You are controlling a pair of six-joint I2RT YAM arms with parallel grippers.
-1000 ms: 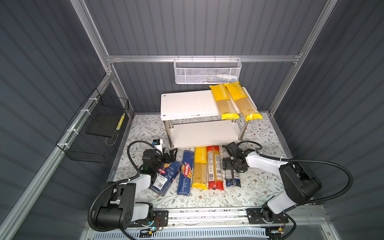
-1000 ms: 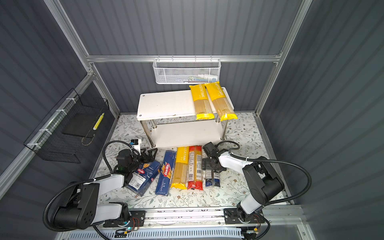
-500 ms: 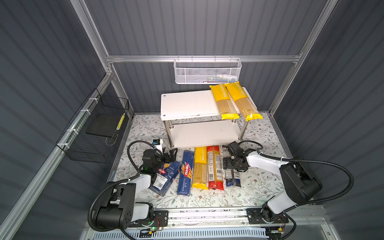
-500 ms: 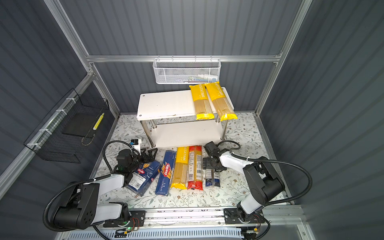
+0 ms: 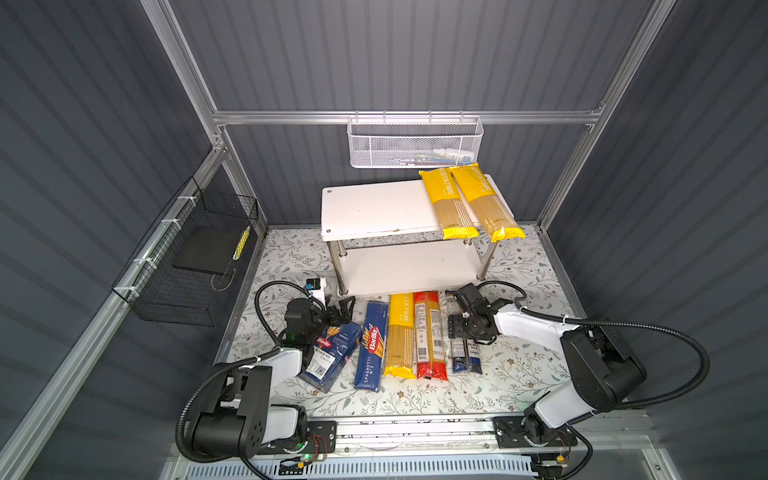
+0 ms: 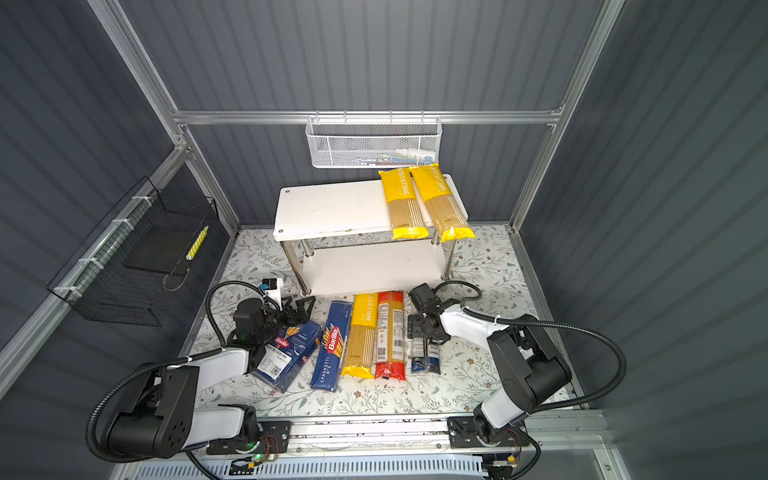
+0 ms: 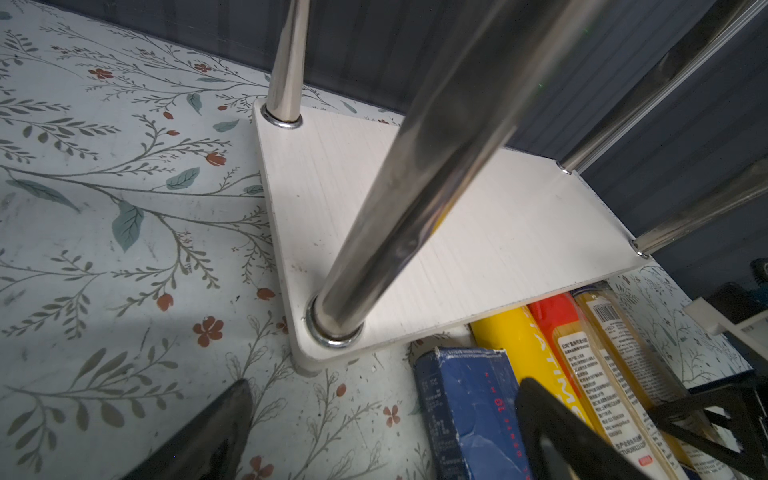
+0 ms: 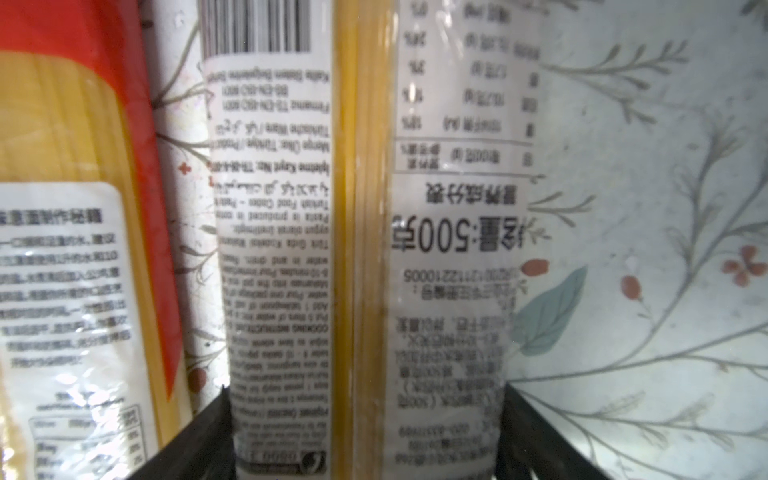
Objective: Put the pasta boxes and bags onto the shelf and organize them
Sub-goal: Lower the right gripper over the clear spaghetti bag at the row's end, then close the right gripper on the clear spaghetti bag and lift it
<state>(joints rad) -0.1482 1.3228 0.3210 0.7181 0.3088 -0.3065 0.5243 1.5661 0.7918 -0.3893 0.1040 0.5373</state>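
Observation:
The shelf (image 5: 374,208) holds two yellow bags (image 5: 449,203) side by side on the right of its top board; its lower board (image 7: 478,249) is bare. On the table in front lie the wide blue box (image 5: 332,353), the narrow spaghetti box (image 5: 372,347), a yellow bag (image 5: 400,336), a red-ended bag (image 5: 430,336) and a blue-ended bag (image 5: 467,353). My right gripper (image 8: 365,436) is down over the blue-ended bag (image 8: 365,249), with a finger pressed against each long side. My left gripper (image 7: 382,436) is open by the shelf's front-left post, beside the narrow box (image 7: 465,411).
A white mesh basket (image 5: 415,141) hangs on the back wall above the shelf. A black wire basket (image 5: 191,257) hangs on the left wall. The boxes and bags lie close together, the bags' far ends near the shelf's lower board.
The right gripper's fingers have closed in against the sides of the blue-ended bag. The left arm and all the boxes and bags stay where they were.

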